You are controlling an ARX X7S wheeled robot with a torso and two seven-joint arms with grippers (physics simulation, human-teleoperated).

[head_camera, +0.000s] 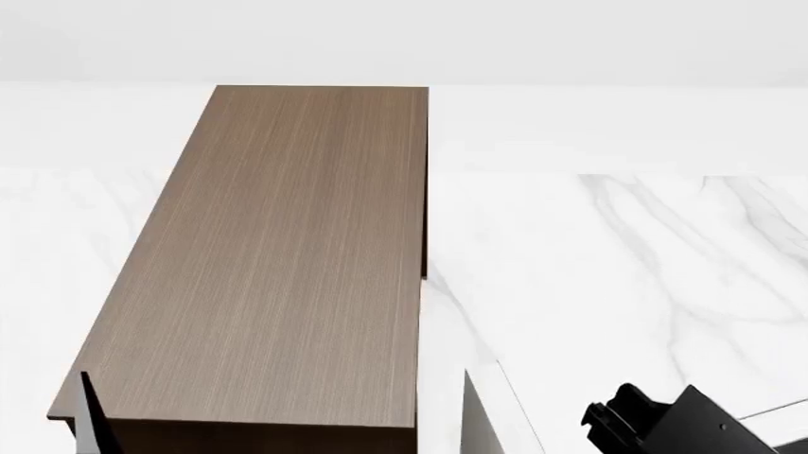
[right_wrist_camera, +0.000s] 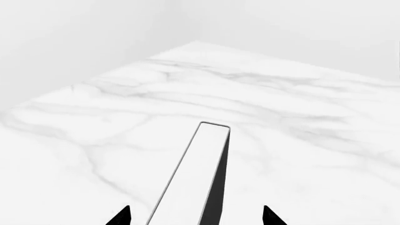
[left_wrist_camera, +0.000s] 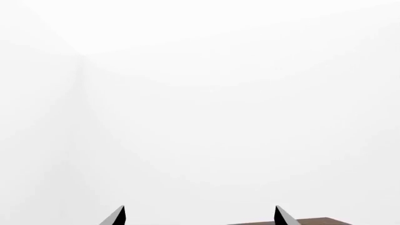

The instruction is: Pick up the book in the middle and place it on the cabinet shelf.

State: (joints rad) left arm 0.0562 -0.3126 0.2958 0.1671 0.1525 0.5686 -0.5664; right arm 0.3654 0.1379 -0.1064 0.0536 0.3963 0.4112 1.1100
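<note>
Book (right_wrist_camera: 190, 183) edge-on between spread right pincer (right_wrist_camera: 196, 216) tips, contact unclear, left pincer (left_wrist_camera: 200, 216) spread.

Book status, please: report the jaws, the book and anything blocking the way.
Left gripper open, empty. Right gripper open, book showing between its jaws, gaps both sides. Nothing seen on the cabinet top.

Left gripper (left_wrist_camera: 200, 218): cabinet shelf (head_camera: 278, 265) lies just under and ahead of it, wall (left_wrist_camera: 200, 93) beyond. Right gripper (right_wrist_camera: 196, 218): fingertips apart, the book (right_wrist_camera: 196, 173) stands on edge between them, reaching forward, marble floor (right_wrist_camera: 300, 140) below. Cabinet sits left of this gripper.
</note>
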